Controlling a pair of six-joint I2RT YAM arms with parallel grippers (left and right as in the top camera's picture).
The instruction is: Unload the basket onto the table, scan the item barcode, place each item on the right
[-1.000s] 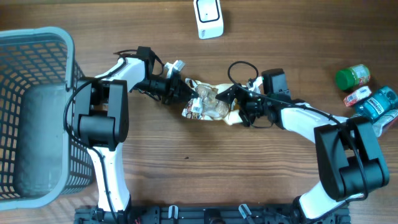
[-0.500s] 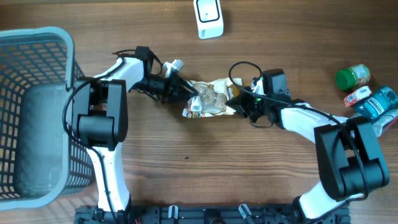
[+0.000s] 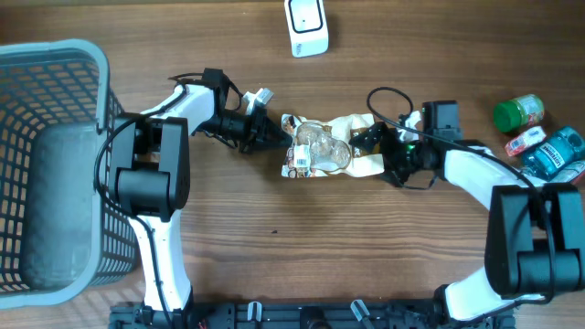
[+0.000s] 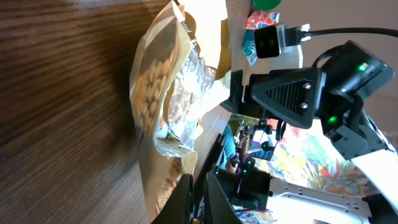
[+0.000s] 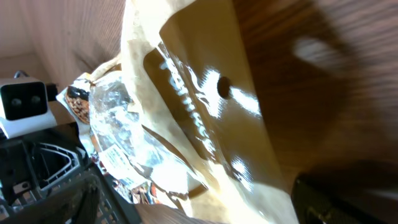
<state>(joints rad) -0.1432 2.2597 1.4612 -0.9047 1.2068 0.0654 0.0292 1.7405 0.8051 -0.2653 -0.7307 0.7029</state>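
Note:
The item is a crumpled beige snack bag (image 3: 322,151) with a clear window, lying mid-table between both arms. A white label (image 3: 298,161) with print shows near its left end. My left gripper (image 3: 277,139) is shut at the bag's left edge. In the left wrist view its fingers (image 4: 186,199) stand pressed together, with the bag (image 4: 168,106) running along the outside of one finger. My right gripper (image 3: 373,144) is open at the bag's right end. The bag (image 5: 199,112) fills the right wrist view, where two dark fingers show. A white scanner (image 3: 306,26) stands at the back.
A grey mesh basket (image 3: 55,164) fills the left side. At the far right lie a green-lidded jar (image 3: 518,112), a red and white pack (image 3: 526,142) and a blue packet (image 3: 558,153). The right arm's cable loops above the bag.
The bag has slid to the right and spread out as the right arm drew back to the right. The left gripper stayed at the bag's left edge.

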